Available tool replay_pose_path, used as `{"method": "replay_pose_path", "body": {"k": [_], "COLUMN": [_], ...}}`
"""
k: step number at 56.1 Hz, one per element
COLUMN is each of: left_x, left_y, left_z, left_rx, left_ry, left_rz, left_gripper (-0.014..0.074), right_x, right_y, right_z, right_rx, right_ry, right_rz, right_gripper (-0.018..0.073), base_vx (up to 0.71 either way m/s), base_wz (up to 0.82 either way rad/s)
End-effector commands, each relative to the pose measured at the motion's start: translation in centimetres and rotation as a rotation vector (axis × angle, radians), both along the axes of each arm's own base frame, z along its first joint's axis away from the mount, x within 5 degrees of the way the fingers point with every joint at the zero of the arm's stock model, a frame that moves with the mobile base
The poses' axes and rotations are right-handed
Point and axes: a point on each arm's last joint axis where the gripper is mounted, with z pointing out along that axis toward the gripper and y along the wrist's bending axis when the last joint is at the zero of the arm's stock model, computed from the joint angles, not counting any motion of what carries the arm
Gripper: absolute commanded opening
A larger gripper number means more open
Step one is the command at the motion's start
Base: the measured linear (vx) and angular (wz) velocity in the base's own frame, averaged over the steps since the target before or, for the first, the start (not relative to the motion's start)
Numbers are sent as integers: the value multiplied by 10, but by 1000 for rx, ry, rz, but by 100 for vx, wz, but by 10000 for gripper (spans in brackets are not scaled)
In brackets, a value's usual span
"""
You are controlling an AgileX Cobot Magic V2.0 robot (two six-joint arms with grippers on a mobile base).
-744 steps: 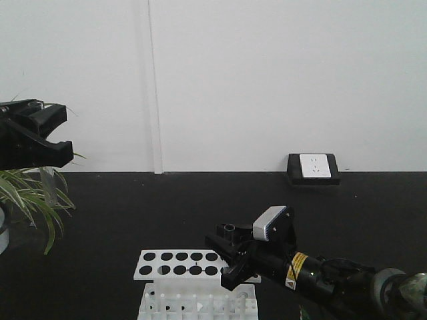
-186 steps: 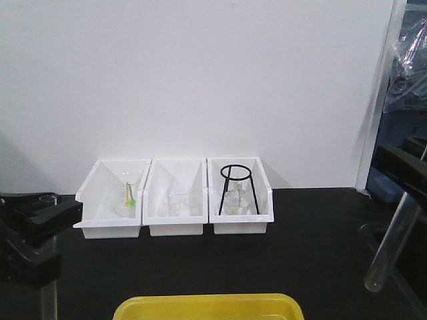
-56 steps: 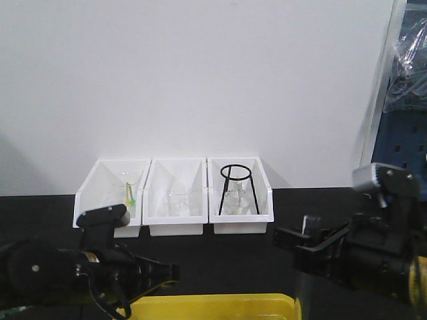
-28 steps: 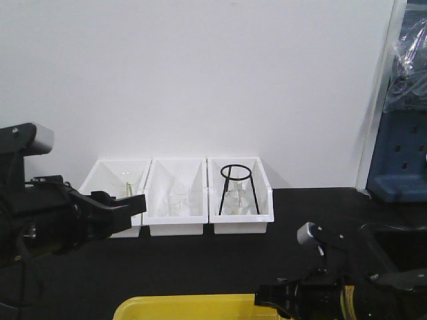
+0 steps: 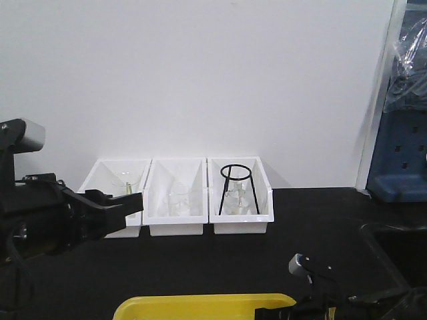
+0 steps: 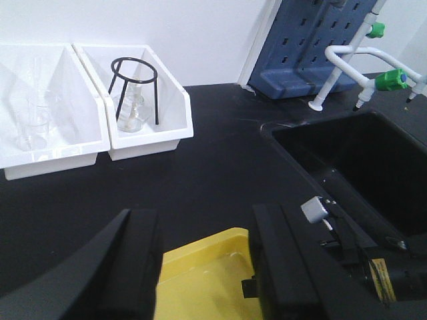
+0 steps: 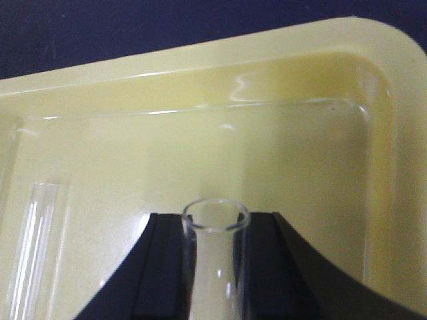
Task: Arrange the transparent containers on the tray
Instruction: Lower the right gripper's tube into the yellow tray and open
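- My right gripper (image 7: 212,267) is clamped on a test tube (image 7: 213,260), rim up, over the yellow tray (image 7: 373,87).
- Other tube (image 7: 32,257) lies flat in the tray's left side.
- Left gripper (image 6: 200,267) hangs spread apart, holding nothing.

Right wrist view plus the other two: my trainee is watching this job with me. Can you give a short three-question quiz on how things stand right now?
1. True or false: the left gripper is shut on a beaker.
2. Multiple choice: the right gripper is shut on a slim clear glass test tube. Where does the other test tube lie?
A. in the shallow yellow plastic tray
B. in a white bin
C. on the black tabletop
3. Fill in: in the front view, the black wire ring stand stands in the ___ of the three white plastic bins.

Key: 1 false, it is open and empty; 2 A; 3 rightmost.
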Motion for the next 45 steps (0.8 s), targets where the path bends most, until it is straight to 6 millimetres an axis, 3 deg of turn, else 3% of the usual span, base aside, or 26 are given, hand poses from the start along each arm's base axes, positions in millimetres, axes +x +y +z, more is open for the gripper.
{"method": "replay_pose_path", "body": {"k": [1,15,23,30,36,42,45], "left_x": [-4,-4,-4,-4,-5,-7,-9], "left_y": [3,3,3,3,2,1,0], "left_z": [21,21,21,21,19,15,12], "left_rx": [-56,-56,-56,-54,-40,22,74], "left_ry": [-93,-90,-90,-87,-74,-63,-60], "left_rz": [29,27,27,25,11,-32,-70], "left_gripper": [433,433,433,433,431,387,325], "right_x": [6,9,9,8,4,-5,-13], "right_y": [0,-3,-4,-3,-1,0,-1], "right_z": [19,18,17,21,36,64,83], "right_rx": [16,-14,-24,-5,23,40,44], "right_ry": [-70,-81,-85,-88,-124,-216,-276], "right_rz": [-3,-32,-41,-24,0,62,105], "right_gripper": [216,561,652,643,593,459,328], "base_vx": [0,0,0,0,0,0,0], "base_wz": [0,0,0,0,0,0,0]}}
